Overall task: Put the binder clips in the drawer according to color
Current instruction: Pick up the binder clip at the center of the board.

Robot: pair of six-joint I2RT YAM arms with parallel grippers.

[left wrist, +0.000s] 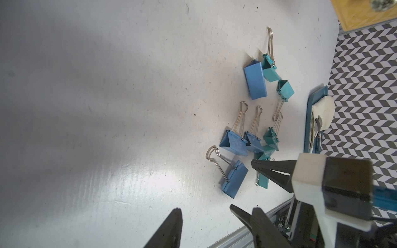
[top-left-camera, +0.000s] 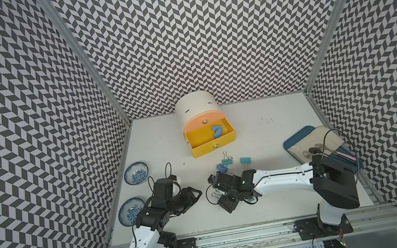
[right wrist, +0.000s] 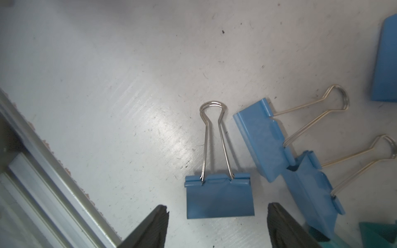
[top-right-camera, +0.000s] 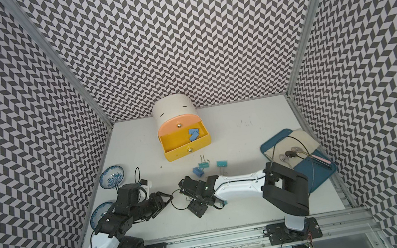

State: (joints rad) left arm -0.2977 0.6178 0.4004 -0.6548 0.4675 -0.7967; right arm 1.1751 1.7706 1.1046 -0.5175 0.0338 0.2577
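The right arm's fingers (right wrist: pixel 160 216) stood wide apart and empty, low over the tabletop (right wrist: pixel 107 64). A blue binder clip (right wrist: pixel 219 197) lay flat partly between their tips, its body's long axis running from one finger to the other and its wire handles pointing away. Two overlapping blue clips (right wrist: pixel 264 141) and a teal clip (right wrist: pixel 378 234) sat just beside one finger, likely to be nudged on closing. The left arm's fingers (left wrist: pixel 171 225) hung open and empty off to the side, and the yellow drawer (top-left-camera: pixel 204 150), pulled out with stored clips (top-left-camera: pixel 216 130) inside, lay well beyond.
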